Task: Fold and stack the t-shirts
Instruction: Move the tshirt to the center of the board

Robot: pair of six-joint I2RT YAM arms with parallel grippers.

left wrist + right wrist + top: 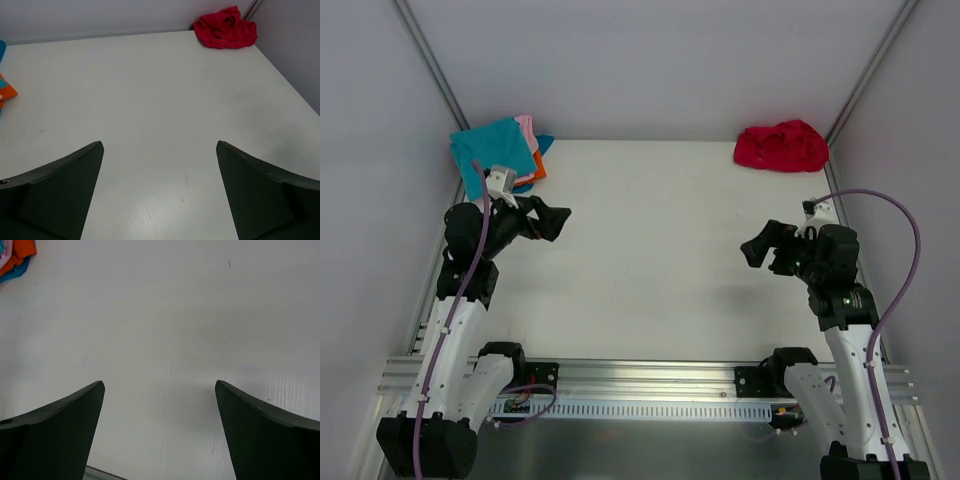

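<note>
Hovering wide open and empty, both arms' fingers [60, 195] may catch only one layer of the crumpled red t-shirt [781, 146], dragging it across the bench [650, 260].

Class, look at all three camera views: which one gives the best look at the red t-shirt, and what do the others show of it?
The left wrist view: the red t-shirt appears largest there, crumpled at the table's far right corner with its folds visible. The top view shows the red t-shirt whole but smaller. The right wrist view does not show it.
</note>
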